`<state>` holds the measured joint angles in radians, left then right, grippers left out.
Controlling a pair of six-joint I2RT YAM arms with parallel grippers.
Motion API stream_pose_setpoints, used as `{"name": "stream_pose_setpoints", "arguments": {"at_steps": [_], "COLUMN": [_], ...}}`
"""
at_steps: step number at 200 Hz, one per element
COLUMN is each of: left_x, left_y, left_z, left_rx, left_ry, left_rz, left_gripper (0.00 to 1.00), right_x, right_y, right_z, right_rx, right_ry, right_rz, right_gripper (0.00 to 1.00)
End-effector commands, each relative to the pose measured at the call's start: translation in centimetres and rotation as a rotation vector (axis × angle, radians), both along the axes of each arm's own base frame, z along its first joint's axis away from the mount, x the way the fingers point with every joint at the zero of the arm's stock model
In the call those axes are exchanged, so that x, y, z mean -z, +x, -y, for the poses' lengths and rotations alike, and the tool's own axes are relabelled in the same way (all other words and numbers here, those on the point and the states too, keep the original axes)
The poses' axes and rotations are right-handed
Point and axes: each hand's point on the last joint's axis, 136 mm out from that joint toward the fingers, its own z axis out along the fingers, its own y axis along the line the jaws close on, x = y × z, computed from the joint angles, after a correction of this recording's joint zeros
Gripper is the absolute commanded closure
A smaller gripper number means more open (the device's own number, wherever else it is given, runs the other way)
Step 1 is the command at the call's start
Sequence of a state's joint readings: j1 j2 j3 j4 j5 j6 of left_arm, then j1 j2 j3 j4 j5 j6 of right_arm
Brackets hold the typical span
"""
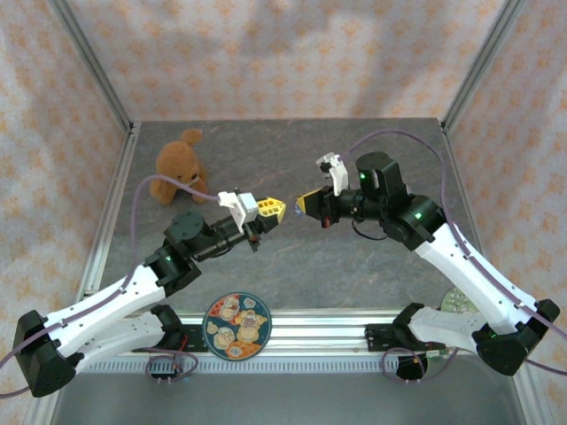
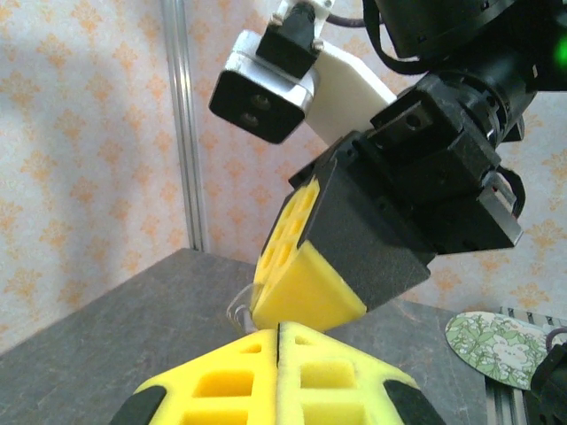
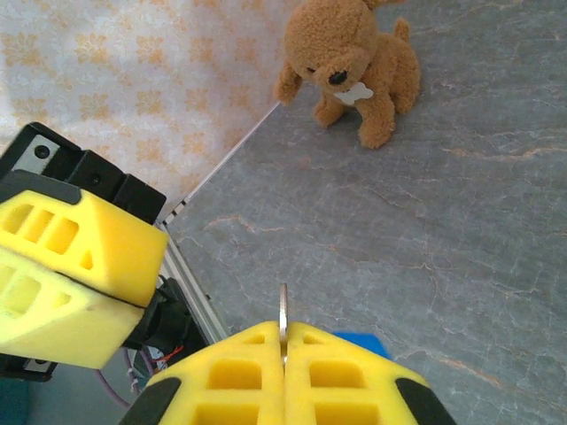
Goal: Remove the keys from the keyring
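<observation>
You have a fluffy brown plush dog (image 1: 180, 166) sitting upright at the far left of the grey stone-look surface (image 1: 292, 266). A round dark-rimmed plate with cartoon pictures (image 1: 237, 326) lies on the metal rail at the near edge. A pale green patterned round plate (image 1: 458, 302) lies near right. Orange-flowered wallpaper (image 1: 292, 53) lines the walls.

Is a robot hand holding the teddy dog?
No, the plush dog sits by itself on the table, apart from the left gripper and the right gripper.
</observation>
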<state>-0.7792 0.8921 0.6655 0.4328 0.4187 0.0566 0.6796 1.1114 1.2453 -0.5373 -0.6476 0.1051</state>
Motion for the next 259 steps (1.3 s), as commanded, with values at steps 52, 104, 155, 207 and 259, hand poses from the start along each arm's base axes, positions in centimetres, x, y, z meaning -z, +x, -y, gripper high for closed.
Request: {"name": "stream_pose_setpoints", "arguments": {"at_steps": [52, 104, 155, 207, 259], "left_x": [1.8, 2.5, 0.9, 0.2, 0.6], "left_y": [-0.2, -0.1, 0.3, 1.2, 1.9], "left_z": [-1.5, -1.4, 0.4, 1.7, 2.4], "left_rx": [-0.057, -0.053, 0.004, 0.019, 0.008], "left_ry": [-0.029, -0.040, -0.030, -0.015, 0.029], "left_rz": [-0.032, -0.049, -0.033, -0.024, -0.028], "left_gripper": [0.72, 0.55, 0.52, 0.52, 0.71], "right_x": [-2.1, -2.1, -1.9, -1.8, -1.8], "right_y": [-0.5, -0.6, -0.7, -1.0, -1.3], "right_z": [0.3, 0.2, 0.1, 0.0, 0.1], "right_rx": [-0.012, -0.026, -0.040, -0.051, -0.058], "right_ry": [0.029, 0.028, 0.023, 0.023, 0.029], "right_rz": [0.052, 0.057, 0.052, 0.047, 0.047], "right_gripper": [1.00, 1.00, 1.00, 1.00, 1.00]}}
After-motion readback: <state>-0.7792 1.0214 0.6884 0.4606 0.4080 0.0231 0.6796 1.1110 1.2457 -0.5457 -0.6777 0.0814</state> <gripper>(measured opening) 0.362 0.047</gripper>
